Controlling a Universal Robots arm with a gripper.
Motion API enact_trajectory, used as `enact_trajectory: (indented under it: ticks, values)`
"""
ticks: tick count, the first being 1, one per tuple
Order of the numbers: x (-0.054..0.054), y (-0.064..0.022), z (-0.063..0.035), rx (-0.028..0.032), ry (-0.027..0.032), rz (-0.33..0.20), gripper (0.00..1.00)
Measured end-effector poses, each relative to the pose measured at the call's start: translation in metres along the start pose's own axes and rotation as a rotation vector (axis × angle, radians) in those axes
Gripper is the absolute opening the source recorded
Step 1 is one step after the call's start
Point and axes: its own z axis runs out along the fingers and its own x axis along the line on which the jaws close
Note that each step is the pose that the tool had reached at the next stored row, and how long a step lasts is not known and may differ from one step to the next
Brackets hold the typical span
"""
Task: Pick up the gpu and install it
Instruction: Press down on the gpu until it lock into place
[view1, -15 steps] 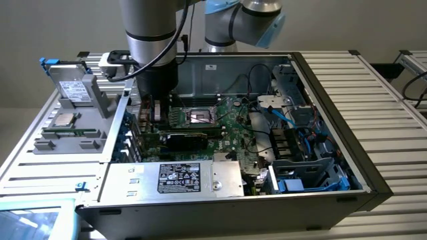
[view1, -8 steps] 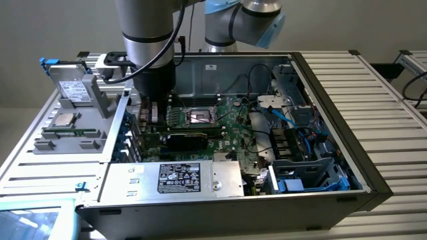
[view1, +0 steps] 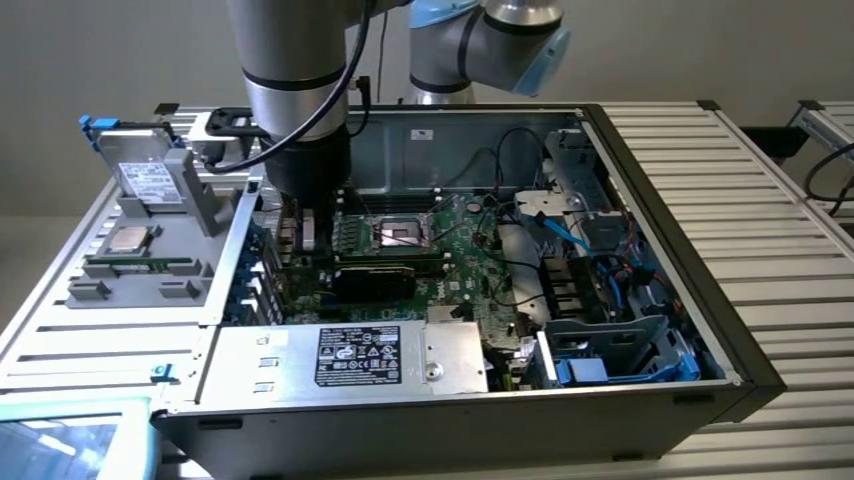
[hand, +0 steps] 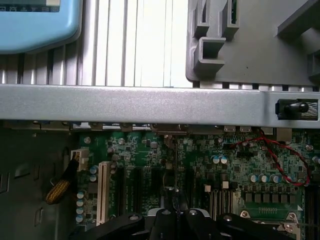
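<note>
Exterior view: an open grey metal computer case (view1: 667, 330) lies on a ribbed aluminium table (view1: 747, 150), its green motherboard (view1: 441, 260) exposed. A silver and black robot arm (view1: 294, 70) reaches down into the case at the exterior view's left side of the board. Its gripper (view1: 310, 232) is low over the board, and its fingers are closed together. The gpu, a small flat black card (view1: 371, 283), stands on the motherboard just beside the gripper, toward the exterior view's right and in front of the square processor socket (view1: 400, 235). Outside the case, at the exterior view's left, a grey plastic parts holder (view1: 160, 230) carries a square silver chip (view1: 130, 238). A silver power supply box with a black label (view1: 358, 356) sits at the case's near edge.

Wrist view: the gripper's black fingertips (hand: 176, 216) meet over the motherboard's expansion slots (hand: 137, 187). A white slot (hand: 104, 192) lies nearby, and a twisted red and black wire (hand: 270, 155) crosses the board. The case's grey metal wall (hand: 135, 105) runs across.
</note>
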Motion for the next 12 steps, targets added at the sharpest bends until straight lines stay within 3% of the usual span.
enact_trajectory:
  ticks: [12]
  values:
    - [0.0000, -0.0005, 0.0102, -0.0004, -0.0036, 0.000, 0.12]
